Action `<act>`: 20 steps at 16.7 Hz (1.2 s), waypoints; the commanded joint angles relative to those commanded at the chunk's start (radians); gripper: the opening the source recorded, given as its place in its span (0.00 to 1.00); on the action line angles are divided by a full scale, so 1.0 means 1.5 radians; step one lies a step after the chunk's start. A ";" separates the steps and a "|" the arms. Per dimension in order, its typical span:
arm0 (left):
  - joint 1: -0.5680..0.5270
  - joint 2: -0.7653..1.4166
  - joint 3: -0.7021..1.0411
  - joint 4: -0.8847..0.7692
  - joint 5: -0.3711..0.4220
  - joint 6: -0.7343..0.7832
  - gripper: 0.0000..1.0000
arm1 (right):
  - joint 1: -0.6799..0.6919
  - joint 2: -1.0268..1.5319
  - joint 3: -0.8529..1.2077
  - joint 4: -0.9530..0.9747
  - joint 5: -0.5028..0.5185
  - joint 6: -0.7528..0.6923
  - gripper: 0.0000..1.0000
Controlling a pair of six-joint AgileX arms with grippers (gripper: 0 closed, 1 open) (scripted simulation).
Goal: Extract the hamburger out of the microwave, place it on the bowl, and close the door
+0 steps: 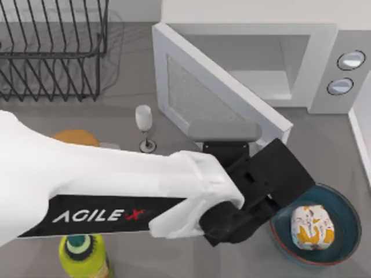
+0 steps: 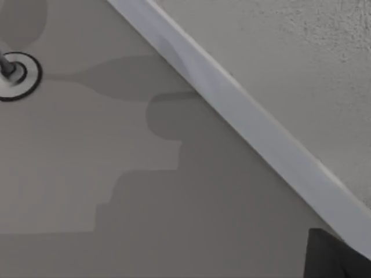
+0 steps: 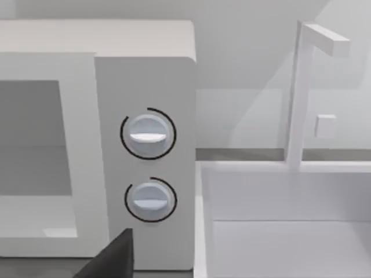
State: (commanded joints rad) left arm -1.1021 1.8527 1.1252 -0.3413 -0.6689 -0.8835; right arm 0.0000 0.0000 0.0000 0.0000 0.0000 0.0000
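Note:
The hamburger (image 1: 313,227), wrapped in white paper with orange print, lies in the dark blue bowl (image 1: 348,214) at the table's front right. The white microwave (image 1: 324,63) stands at the back right with a pale, bare cavity. Its door (image 1: 191,92) hangs open, swung out toward the front, its free end near the middle of the table. My left arm reaches across from the left. My left gripper (image 1: 287,168) sits between the door's free end and the bowl's left rim. The left wrist view shows the door's lower edge (image 2: 249,110) close by. My right arm is parked facing the microwave's knobs (image 3: 148,134).
A black wire dish rack (image 1: 52,46) stands at the back left. A wine glass (image 1: 144,124) stands near the door's outer face, an orange disc (image 1: 75,138) lies to its left, and a yellow-green bottle (image 1: 84,258) is at the front left. A white sink (image 3: 284,220) adjoins the microwave's right.

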 joint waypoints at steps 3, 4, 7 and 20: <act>-0.018 0.049 0.066 -0.034 -0.008 -0.019 0.00 | 0.000 0.000 0.000 0.000 0.000 0.000 1.00; -0.025 0.071 0.101 -0.050 -0.011 -0.028 0.00 | 0.000 0.000 0.000 0.000 0.000 0.000 1.00; -0.048 0.138 0.205 -0.100 -0.021 -0.054 0.00 | 0.000 0.000 0.000 0.000 0.000 0.000 1.00; -0.031 0.245 0.367 -0.143 -0.010 -0.039 0.00 | 0.000 0.000 0.000 0.000 0.000 0.000 1.00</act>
State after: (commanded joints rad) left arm -1.1487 2.2199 1.6757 -0.5564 -0.6843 -0.9417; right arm 0.0000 0.0000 0.0000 0.0000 0.0000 0.0000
